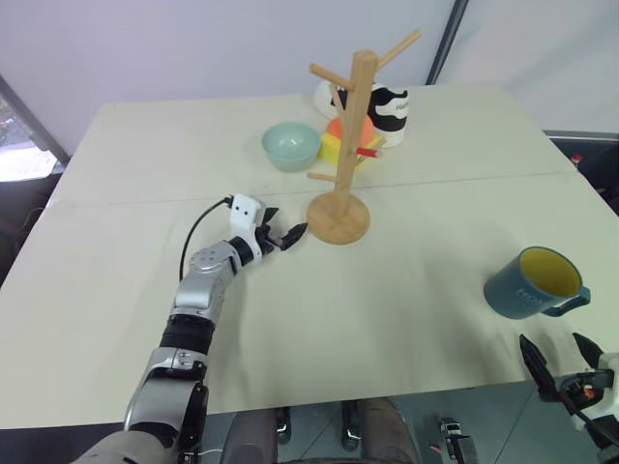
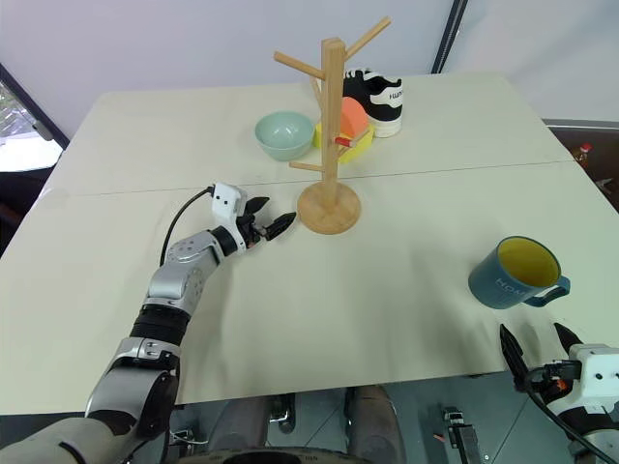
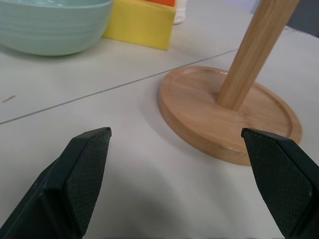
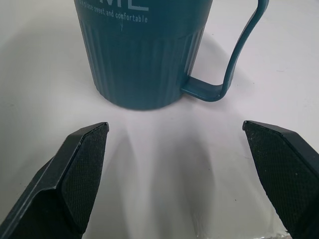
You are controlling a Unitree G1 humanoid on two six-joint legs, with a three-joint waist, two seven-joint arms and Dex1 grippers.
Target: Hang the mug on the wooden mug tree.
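Observation:
The dark teal mug (image 1: 532, 283) with a yellow inside stands upright on the table at the right, its handle (image 4: 239, 55) pointing right. Just short of it, at the table's front edge, my right gripper (image 1: 553, 348) is open, and the mug is beyond its fingertips, not between them. The wooden mug tree (image 1: 354, 126) stands mid-table on its round base (image 3: 229, 114), with bare pegs. My left gripper (image 1: 288, 230) is open just left of that base, pointing at it, and holds nothing.
Behind the tree stand a pale green bowl (image 1: 291, 145), a yellow and orange block (image 1: 336, 141) and a black-and-white shoe. A seam (image 1: 484, 180) crosses the table. The table's front edge (image 1: 387, 396) lies near my right gripper.

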